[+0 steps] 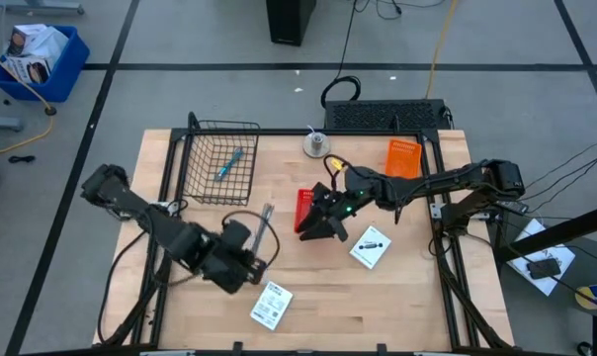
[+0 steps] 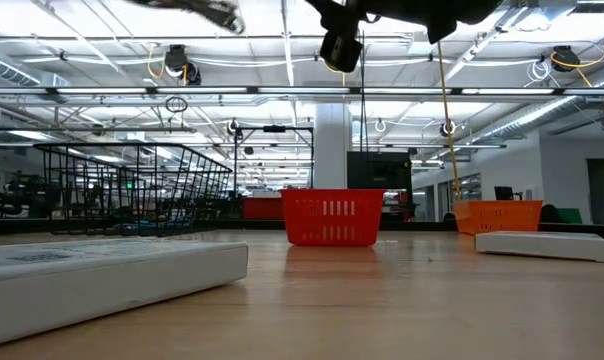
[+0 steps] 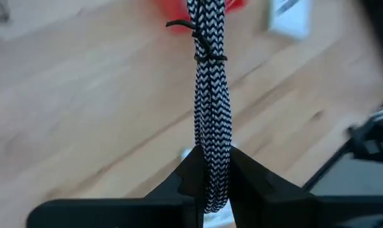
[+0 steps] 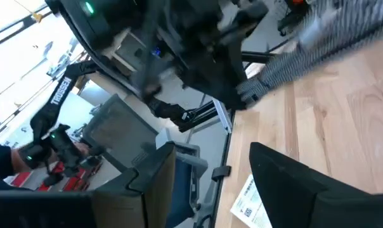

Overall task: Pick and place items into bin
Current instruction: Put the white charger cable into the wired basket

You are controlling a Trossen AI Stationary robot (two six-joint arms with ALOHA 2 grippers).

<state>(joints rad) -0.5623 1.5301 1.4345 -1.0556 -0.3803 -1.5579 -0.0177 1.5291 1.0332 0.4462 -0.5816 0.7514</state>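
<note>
My left gripper (image 1: 249, 257) is shut on a slim bundle of black-and-white braided cord (image 1: 264, 225), which reads as a grey stick in the high view, above the table's near middle. My right gripper (image 1: 323, 225) is open and empty, above the table beside a small red basket (image 1: 303, 206). A black wire basket (image 1: 222, 163) at the far left holds a teal stick-like tool (image 1: 229, 163). Two flat white packets lie flat on the wood, one (image 1: 371, 247) near the right gripper and one (image 1: 271, 305) near the front edge. My left gripper pinches the braided cord bundle (image 3: 210, 136) between its two fingers (image 3: 191, 168), near one end of the bundle. The fingers lie across the bundle, which sticks out to one side of the gripper. A thin black tie (image 3: 201, 41) binds it farther out. It is lifted clear of the table.
An orange box (image 1: 402, 158) and a small round object (image 1: 315, 144) sit at the far edge. In the low view the red basket (image 2: 331, 217) stands mid-table, with the wire basket (image 2: 132, 190) left of it. Beyond the table a person's arm (image 4: 1, 161) shows in the right wrist view.
</note>
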